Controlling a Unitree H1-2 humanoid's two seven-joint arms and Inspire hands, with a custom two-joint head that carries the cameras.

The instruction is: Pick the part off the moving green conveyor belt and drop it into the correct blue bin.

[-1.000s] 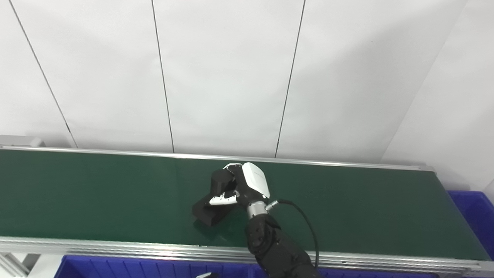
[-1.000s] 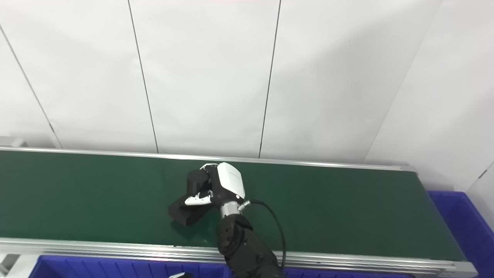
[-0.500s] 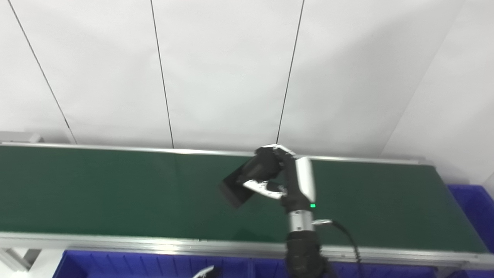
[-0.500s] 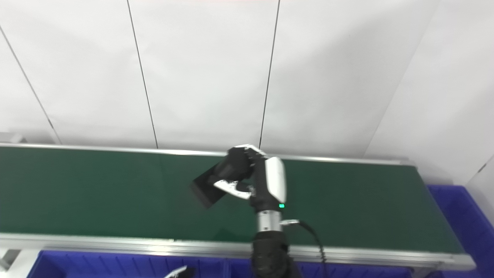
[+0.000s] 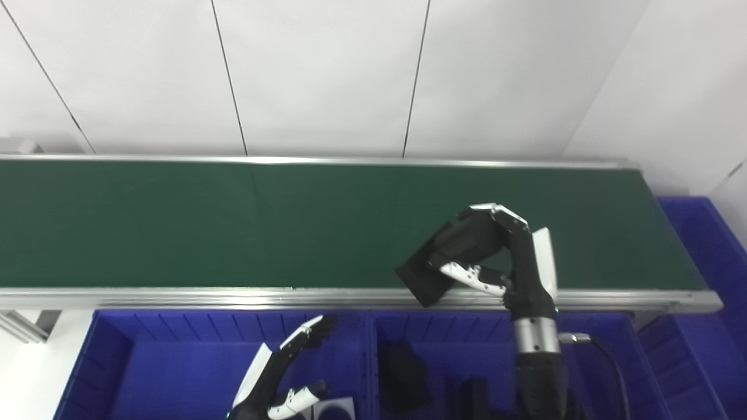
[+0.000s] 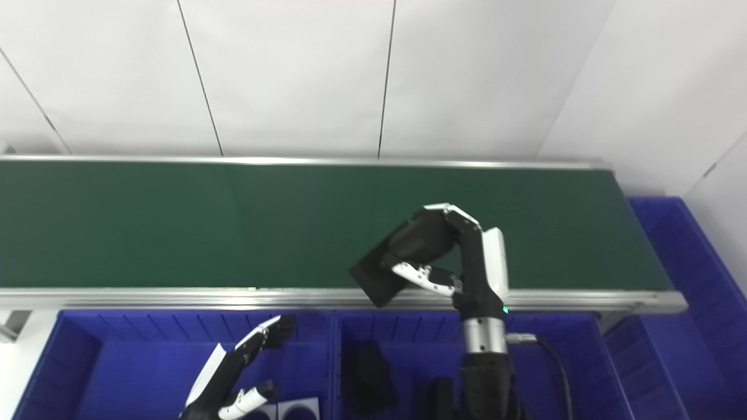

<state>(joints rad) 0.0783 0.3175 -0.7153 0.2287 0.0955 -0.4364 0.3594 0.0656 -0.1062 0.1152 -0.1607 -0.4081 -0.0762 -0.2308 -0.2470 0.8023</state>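
My right hand (image 5: 508, 256) is shut on a black part (image 5: 446, 256), a short cylinder on a flat block. It holds the part tilted in the air over the near rail of the green conveyor belt (image 5: 233, 221), above the back edge of the right blue bin (image 5: 613, 350). My left hand (image 5: 280, 373) is open and empty, fingers spread, over the left blue bin (image 5: 146, 361). In the right eye view the part (image 6: 402, 256) hangs at the same place, in my right hand (image 6: 461, 256).
Black parts (image 5: 408, 373) lie in the right bin. Two white pieces with round holes sit at the bottom of the left bin. Another blue bin (image 5: 709, 245) stands past the belt's right end. A white panelled wall rises behind the belt.
My right hand has lifted the black part off the belt and carried it right and toward me, to the near rail. The camera has tilted down, showing the bins and my left hand.
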